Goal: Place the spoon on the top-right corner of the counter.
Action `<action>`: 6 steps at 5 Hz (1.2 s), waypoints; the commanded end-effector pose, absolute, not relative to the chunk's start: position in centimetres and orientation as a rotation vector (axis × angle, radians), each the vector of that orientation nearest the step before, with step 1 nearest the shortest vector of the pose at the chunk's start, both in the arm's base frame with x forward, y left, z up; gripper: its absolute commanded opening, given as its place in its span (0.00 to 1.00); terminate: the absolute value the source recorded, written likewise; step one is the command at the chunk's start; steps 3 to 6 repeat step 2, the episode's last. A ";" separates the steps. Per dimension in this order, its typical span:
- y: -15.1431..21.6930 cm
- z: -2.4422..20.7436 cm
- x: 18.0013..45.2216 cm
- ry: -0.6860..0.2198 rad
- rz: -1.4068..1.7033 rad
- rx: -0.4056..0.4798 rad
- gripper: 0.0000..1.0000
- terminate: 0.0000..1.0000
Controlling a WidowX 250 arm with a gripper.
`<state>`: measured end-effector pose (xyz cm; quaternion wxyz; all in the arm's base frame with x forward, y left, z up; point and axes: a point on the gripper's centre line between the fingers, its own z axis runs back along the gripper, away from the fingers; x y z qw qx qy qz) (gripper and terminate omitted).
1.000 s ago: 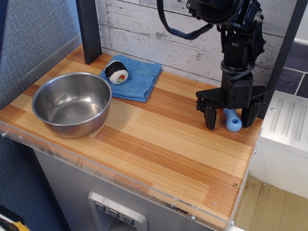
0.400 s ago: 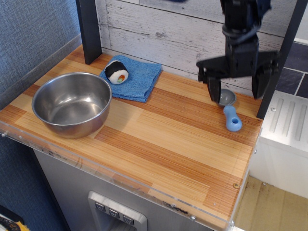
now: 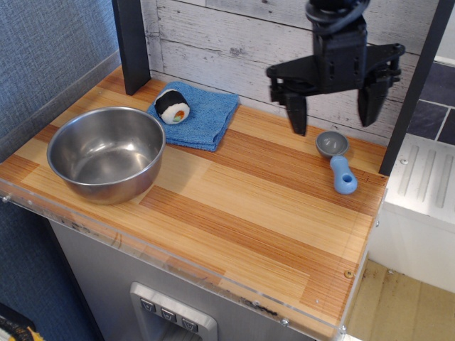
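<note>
Since a second ago, the gripper (image 3: 334, 114) has been lifting off the spoon (image 3: 337, 161) and drifting toward the back wall; it is now hanging in the air above the counter (image 3: 242, 213), with nothing between its jaws. Its two black fingers (image 3: 297, 114) are standing wide apart, pointing downward, one to each side of the space just behind the spoon, and neither is touching it.

Lying flat on the wood is the spoon, resting near the far right corner of the counter, close to the dark upright post (image 3: 416, 85) at that side. Its round grey bowl is pointing toward the plank wall (image 3: 234, 35), and its light-blue handle is running toward the front edge, angled slightly to the right. It has not shifted between the previous frame and this one.

Sitting at the left front of the counter is a steel bowl (image 3: 106, 153), upright and well apart from the spoon. Behind it, a folded blue cloth (image 3: 202, 114) is lying against the back of the counter, and a toy sushi roll (image 3: 172, 106) is resting on the cloth's left part. A white ridged surface (image 3: 423, 185) is showing beyond the counter's right edge.
</note>
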<state>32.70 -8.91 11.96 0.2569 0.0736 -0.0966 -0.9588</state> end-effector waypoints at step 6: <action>-8.4 13.7 32.2 -0.290 -2.590 0.262 1.00 1.00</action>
